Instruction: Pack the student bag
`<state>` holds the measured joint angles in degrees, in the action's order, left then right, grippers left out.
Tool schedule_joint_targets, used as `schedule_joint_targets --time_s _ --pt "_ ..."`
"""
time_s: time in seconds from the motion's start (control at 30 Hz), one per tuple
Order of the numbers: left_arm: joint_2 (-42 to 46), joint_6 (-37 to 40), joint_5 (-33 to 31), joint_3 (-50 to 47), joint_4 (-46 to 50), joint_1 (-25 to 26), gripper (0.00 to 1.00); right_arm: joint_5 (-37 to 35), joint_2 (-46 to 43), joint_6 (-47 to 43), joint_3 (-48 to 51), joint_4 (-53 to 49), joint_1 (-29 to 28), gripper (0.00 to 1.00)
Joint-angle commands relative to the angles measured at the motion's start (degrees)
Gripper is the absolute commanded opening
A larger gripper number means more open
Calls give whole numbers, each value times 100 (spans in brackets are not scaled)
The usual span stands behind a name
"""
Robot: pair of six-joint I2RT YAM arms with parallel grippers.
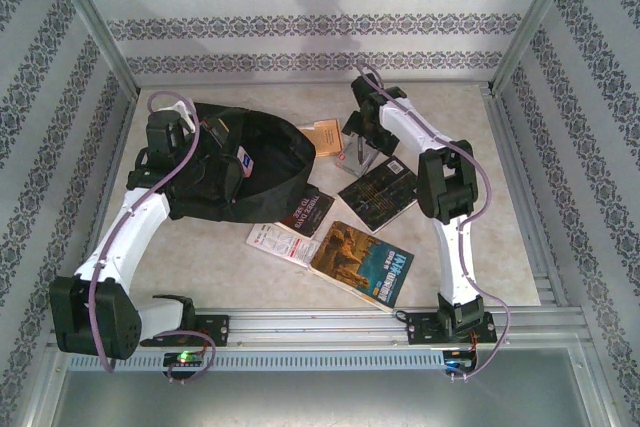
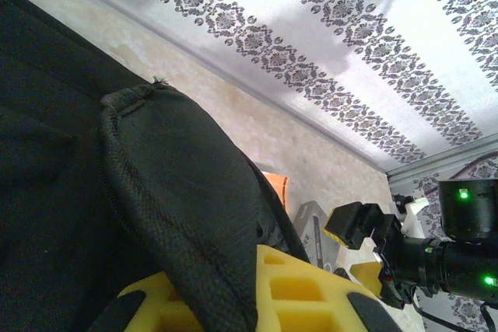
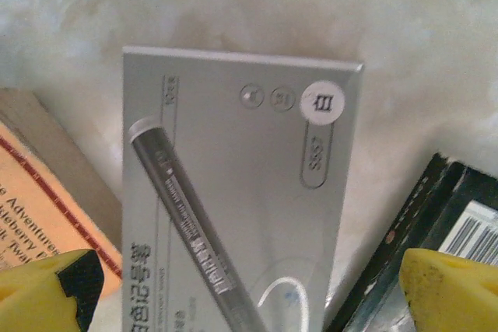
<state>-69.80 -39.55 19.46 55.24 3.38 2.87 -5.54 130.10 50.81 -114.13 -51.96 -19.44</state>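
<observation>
My right end effector (image 3: pixel 249 293) hangs with its fingers wide apart over a silver pen box (image 3: pixel 233 192), which is cut off at the frame's lower edge. An orange book (image 3: pixel 39 215) crowds the box at lower left, a dark book (image 3: pixel 443 215) at lower right. My left end effector (image 2: pixel 233 305) is clamped on the rim of the bag (image 1: pixel 255 167), which sits upper left on the table (image 1: pixel 510 217). Its fabric hides the fingertips. The right side of the table lies bare. A picture-cover book (image 1: pixel 362 262) lies at centre.

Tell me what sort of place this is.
Likely a robot test booth: patterned panels in a metal frame enclose the table, two arms are bolted to a rail, student bag and books laid out.
</observation>
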Motion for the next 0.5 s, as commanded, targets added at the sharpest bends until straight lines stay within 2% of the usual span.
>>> schedule_joint_targets --time_s 0.0,0.27,0.47 --pt "22 -64 66 4 -427 -68 0 -48 337 406 -407 -419 -163 98" --pt "-18 -76 101 18 -434 -68 0 -153 1089 530 -1326 -1166 -218 98" --pt "-99 -117 148 28 -461 -68 0 -168 1245 566 -1338 -1301 -209 98"
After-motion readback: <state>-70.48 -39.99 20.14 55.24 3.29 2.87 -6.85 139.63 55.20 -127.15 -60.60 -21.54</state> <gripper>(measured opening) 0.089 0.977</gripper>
